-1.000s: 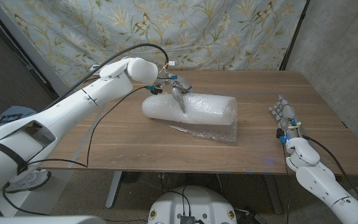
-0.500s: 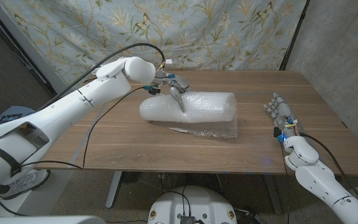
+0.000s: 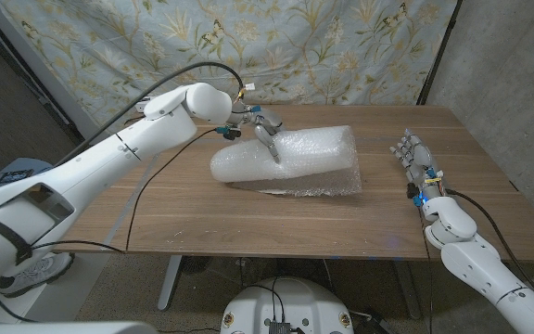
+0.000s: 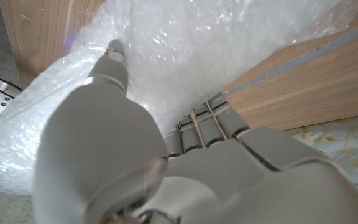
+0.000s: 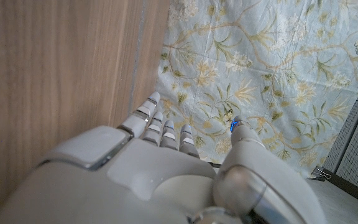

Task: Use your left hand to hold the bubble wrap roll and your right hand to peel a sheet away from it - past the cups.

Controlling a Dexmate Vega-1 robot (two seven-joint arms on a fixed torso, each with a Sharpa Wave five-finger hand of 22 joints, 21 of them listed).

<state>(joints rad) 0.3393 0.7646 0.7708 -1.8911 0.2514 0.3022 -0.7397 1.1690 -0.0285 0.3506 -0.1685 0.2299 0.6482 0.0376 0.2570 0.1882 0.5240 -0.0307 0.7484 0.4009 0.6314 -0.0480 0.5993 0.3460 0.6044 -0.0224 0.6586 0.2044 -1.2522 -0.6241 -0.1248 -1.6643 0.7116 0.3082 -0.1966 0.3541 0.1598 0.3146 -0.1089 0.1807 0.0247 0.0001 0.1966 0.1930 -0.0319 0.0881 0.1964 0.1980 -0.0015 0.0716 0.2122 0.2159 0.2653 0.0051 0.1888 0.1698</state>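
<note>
Left hand grips the bubble wrap roll, fingers pressing into the wrap at its far side. The left wrist view shows the fingertips dug into the plastic, so it reads as clamped around the roll rather than holding it down.

The roll lies on its side mid-bench, slightly toward the far edge, its long axis running across the bench. A loose flap of sheet hangs off its near-right side onto the wood.

Right hand stands near the bench's right edge, well apart from the roll, fingers spread, nothing in it. The right wrist view has it pointing at the floral backdrop.

Progress, as a judgement: the hold step looks done; the peel has not started. The right hand has yet to reach the flap, grip it, and pull. No cups visible on the bench, so the "past the cups" mark can't be placed.

No brands, labels or readable writing anywhere.
</note>
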